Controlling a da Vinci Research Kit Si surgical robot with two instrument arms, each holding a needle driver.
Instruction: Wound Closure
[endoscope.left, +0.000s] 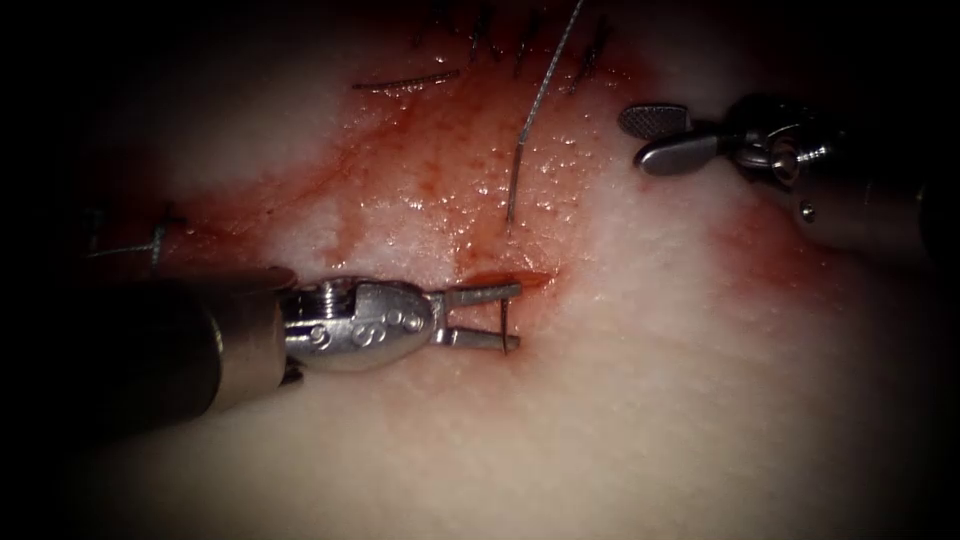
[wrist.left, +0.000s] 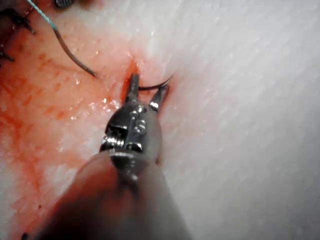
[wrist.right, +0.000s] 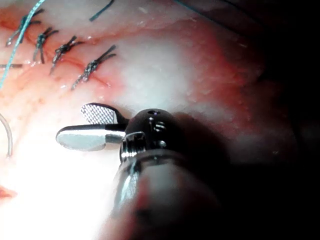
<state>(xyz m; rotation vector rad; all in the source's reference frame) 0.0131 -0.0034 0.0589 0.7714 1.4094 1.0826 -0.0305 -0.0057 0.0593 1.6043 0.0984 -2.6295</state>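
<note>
— Where's the needle?
— Between your left claw's parted jaws, at the cut's lower end, partly in the tissue; not clamped.
— Right claw?
— Spread, empty, well right.
— Handling?
— Thin, stiff, slippery: grasp mid-curve, squarely.

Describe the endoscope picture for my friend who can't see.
The left arm's silver metal hand is open around a thin curved steel needle, beside the small red cut in the pale tissue. The right arm's silver hand is open and empty, right of a grey thread.
</note>
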